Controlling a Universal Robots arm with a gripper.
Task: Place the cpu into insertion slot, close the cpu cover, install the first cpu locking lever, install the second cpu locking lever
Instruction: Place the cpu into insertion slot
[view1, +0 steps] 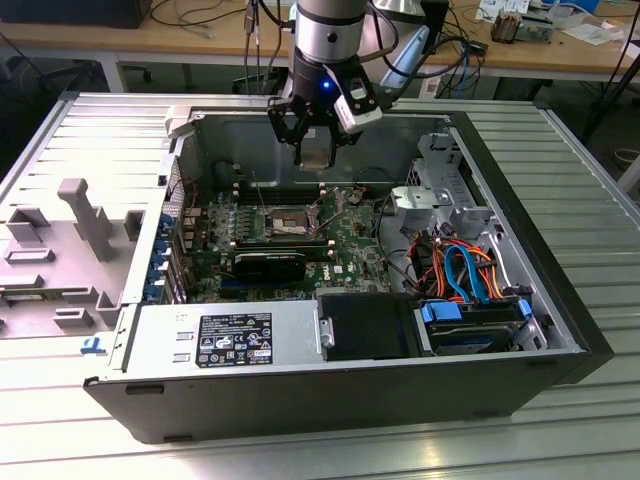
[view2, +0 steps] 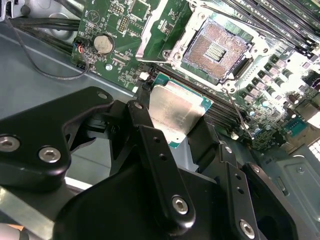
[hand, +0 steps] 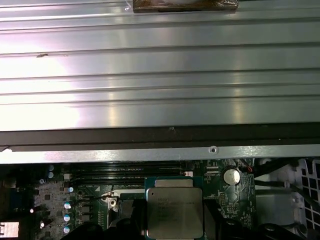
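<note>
My gripper (view1: 316, 150) hangs above the open computer case, shut on the cpu (view1: 318, 152), a flat square chip with a silvery metal top. In both wrist views the cpu (view2: 172, 110) (hand: 175, 210) sits between the black fingers (view2: 145, 125). The insertion slot (view2: 215, 50) lies open on the green board, its tan-gold centre bare, a short way beyond the chip. In the exterior view the insertion slot (view1: 283, 222) is below and slightly toward the exterior view's left of the gripper. The cpu cover (view2: 152, 32) stands swung up beside the socket. A thin wire lever (view2: 236, 110) sticks out near the socket.
Long black memory slots (view2: 280, 30) flank the socket. A round coin battery (view2: 103, 44) sits on the board. A silver power supply (view1: 230, 340), drive bays with blue and orange cables (view1: 460, 275) and the case walls (view1: 150, 230) ring the motherboard.
</note>
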